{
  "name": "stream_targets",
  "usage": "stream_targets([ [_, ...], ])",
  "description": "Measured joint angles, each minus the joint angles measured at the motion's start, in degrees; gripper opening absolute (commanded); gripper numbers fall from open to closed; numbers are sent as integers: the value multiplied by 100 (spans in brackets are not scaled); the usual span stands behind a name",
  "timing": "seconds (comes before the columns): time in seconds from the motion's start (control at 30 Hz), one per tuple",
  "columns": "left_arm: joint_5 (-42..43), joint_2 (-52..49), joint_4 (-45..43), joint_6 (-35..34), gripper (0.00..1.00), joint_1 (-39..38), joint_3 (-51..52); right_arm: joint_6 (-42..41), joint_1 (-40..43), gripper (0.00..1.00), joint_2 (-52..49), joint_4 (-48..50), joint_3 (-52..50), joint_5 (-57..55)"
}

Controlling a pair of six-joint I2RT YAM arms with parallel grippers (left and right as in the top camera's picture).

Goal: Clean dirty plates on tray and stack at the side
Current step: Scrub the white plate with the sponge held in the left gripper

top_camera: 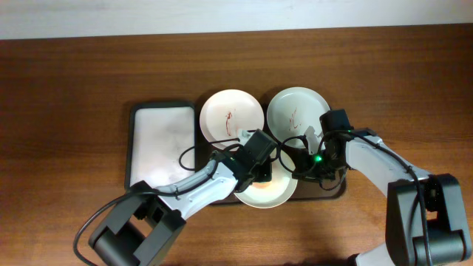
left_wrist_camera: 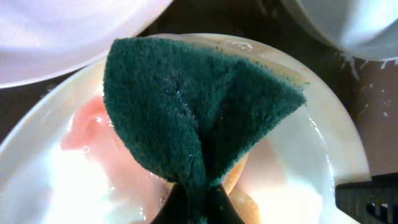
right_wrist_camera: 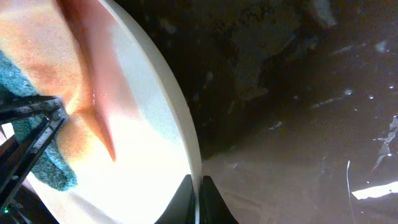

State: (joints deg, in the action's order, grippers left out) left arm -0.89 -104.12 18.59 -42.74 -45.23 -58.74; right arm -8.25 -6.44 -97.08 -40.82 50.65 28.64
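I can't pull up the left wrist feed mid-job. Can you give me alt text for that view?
The left gripper pinches a folded green sponge on a wet white plate smeared with pinkish-red residue. Edges of two other white plates show at top left and top right.

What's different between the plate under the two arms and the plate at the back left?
The front plate is smeared pink and orange; the back-left plate shows only thin red streaks. The front plate has the sponge on it and its rim pinched by the right gripper; the back-left plate lies untouched. Both are round, white, on the tray.
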Motion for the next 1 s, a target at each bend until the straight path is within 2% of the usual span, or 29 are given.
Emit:
stream_targets([
  [0.07,-4,111,332,31,0,20,-17,-7,-4,4,0,-4,0,39],
  [0.17,-26,334,509,428,0,127,66,-9,-4,4,0,-22,0,39],
  [0.33,0,1255,638,675,0,632,133,-11,-4,5,0,-50,0,-50],
  [0.4,-2,1547,662,678,0,835,133,-11,-4,25,0,-50,0,-52],
  [0.43,2,1596,695,678,0,909,133,-33,-4,25,0,-52,0,-52],
  [0.47,0,1631,831,678,0,1021,133,-7,-4,24,0,-48,0,-48],
  [0.53,0,1637,1163,695,0,1237,142,-17,-4,11,0,-52,0,-50],
  [0.6,-2,1637,1534,721,0,1486,151,-7,-4,4,0,-74,0,-52],
  [0.7,24,1639,1777,1005,0,2100,153,-28,-4,4,0,-114,0,-68],
  [0.87,328,1639,1816,2149,0,3167,153,48,-4,4,2,-337,94,-116],
  [1.0,417,1637,1832,2667,0,3825,153,109,-103,4,391,-807,638,-942],
])
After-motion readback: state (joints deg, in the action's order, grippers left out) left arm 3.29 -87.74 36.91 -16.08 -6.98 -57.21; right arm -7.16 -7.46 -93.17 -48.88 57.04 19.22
